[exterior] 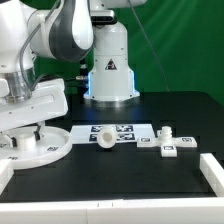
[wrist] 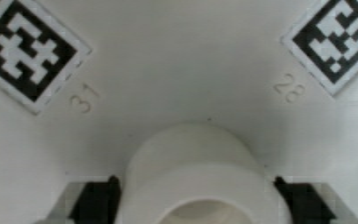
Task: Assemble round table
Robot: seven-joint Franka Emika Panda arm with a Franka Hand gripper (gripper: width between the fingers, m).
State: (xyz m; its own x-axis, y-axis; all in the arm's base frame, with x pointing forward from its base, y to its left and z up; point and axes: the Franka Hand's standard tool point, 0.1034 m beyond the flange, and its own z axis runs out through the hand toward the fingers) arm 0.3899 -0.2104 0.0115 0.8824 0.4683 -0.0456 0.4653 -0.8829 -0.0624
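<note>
The large rimmed round disc (exterior: 45,150) lies at the exterior view's left. Its raised middle hub (wrist: 197,170) stands between two square tags (wrist: 28,50) on the disc's face. My gripper (exterior: 35,128) is straight above the disc. In the wrist view the gripper (wrist: 197,205) has a dark pad (wrist: 98,200) against each side of the hub, so it is shut on it. The short cylindrical post (exterior: 105,137) lies on its side near the middle. The cross-shaped base (exterior: 166,142) sits further to the exterior view's right.
The marker board (exterior: 125,131) lies flat behind the post. White border rails run along the front (exterior: 110,213) and the exterior view's right (exterior: 210,172). The arm's base (exterior: 110,70) stands at the back.
</note>
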